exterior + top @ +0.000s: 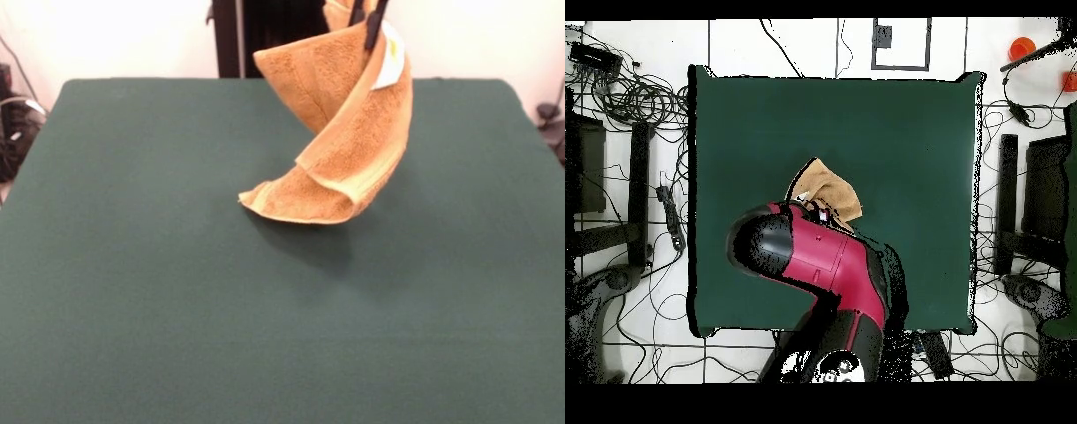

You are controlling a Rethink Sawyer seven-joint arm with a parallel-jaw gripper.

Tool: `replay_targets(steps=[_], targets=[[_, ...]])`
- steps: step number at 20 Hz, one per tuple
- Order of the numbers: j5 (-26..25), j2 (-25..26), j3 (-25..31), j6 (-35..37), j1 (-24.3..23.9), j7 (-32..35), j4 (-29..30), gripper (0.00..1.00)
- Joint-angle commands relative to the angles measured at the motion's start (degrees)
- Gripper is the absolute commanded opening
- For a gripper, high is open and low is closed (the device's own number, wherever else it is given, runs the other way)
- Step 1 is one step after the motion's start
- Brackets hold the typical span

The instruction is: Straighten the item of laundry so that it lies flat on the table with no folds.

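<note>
The golden-tan terry towel point(349, 132) hangs twisted from my gripper point(367, 22) at the top of the front view. Two black fingers point(376, 25) pinch its upper edge next to the white label point(389, 58). The towel's lower folded corner point(291, 203) touches or nearly touches the dark green table point(177, 309). In the overhead view a part of the towel point(830, 188) shows past the red and black arm point(815, 255), which hides the gripper there.
Cables and equipment lie on the floor around the table point(935, 140) in the overhead view. An orange object point(1022, 46) sits at the top right, off the table. The robot's pedestal point(256, 35) stands behind the table's far edge.
</note>
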Motion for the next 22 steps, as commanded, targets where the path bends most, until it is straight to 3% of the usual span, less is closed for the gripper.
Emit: replay_targets(steps=[1, 14, 22], targets=[[1.79, -0.15, 3.34, 6.43, 2.34, 15.97, 2.78, 0.0], [2.14, -1.39, 1.81, 8.84, 4.5, 17.84, 2.49, 0.0], [5.49, -3.93, 4.59, 5.11, 4.03, 18.08, 5.9, 0.0]])
